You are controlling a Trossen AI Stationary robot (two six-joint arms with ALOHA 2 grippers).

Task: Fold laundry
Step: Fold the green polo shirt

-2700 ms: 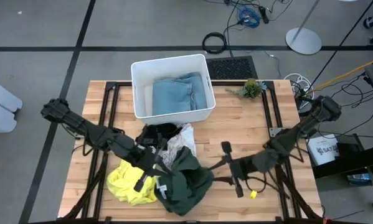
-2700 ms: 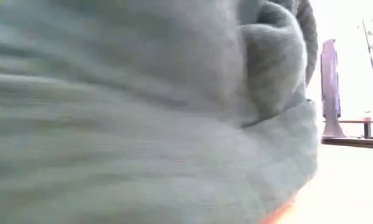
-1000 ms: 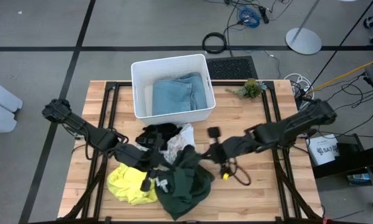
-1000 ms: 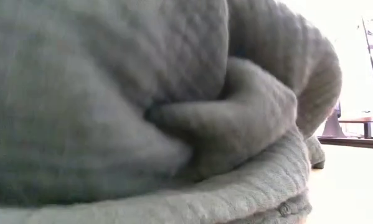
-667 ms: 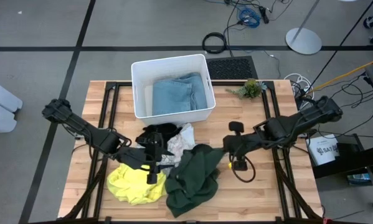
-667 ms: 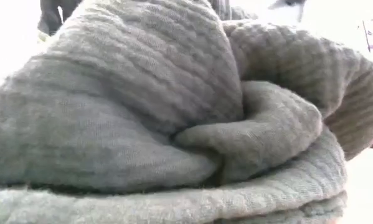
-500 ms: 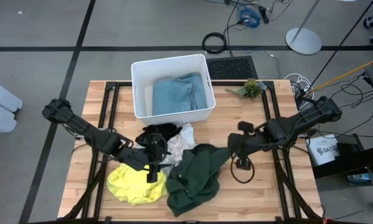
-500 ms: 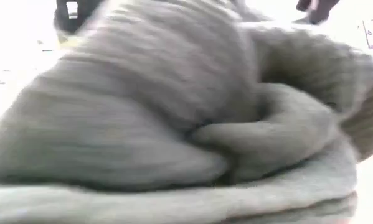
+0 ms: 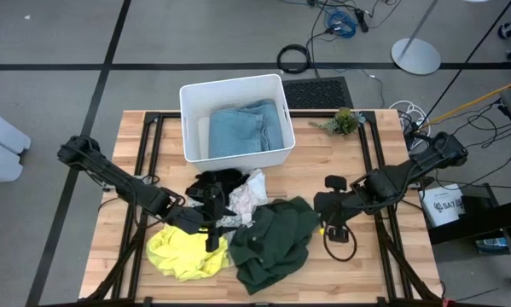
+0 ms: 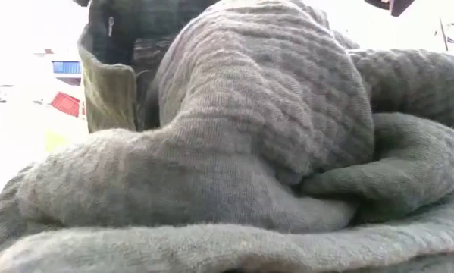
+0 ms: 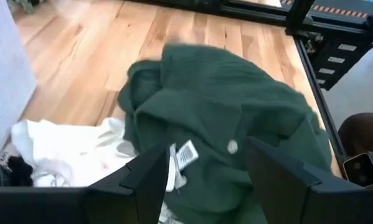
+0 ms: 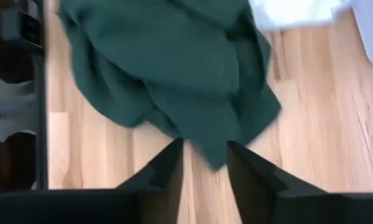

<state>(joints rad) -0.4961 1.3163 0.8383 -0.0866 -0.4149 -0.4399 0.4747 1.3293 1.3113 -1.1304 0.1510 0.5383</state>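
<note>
**Laundry: one piece binned, four still loose**

Worktop [image 9: 357,153] first: it carries the whole job, and most of it is unfinished. The bin [image 9: 189,119] sits at the far edge, left of centre, and the blue garment [image 9: 248,130] lies folded inside it. I judge that the only piece done.

Everything else is a loose heap near the front edge, around the middle. The green garment [image 9: 275,241] is the biggest lump, crumpled and unfolded, its label and a button showing in my left wrist view. It lies so close to the low camera that it fills that view. The yellow garment [image 9: 180,252] is bunched just to its left, touching it. The white patterned garment [image 9: 247,193] and the black garment [image 9: 216,181] lie behind those two, toward the bin, tangled together.

My left gripper [image 9: 211,215] hangs over the heap between yellow and green, fingers partly open with nothing between them. My right gripper [image 9: 325,210] sits at the green garment's right edge. Its fingers [image 12: 167,171] stand slightly parted, and the cloth's tip lies at the mouth of the gap. I cannot tell whether any of it is pinched.

By my reckoning the green piece is in hand now: it needs spreading flat before any fold, and three more follow.
</note>
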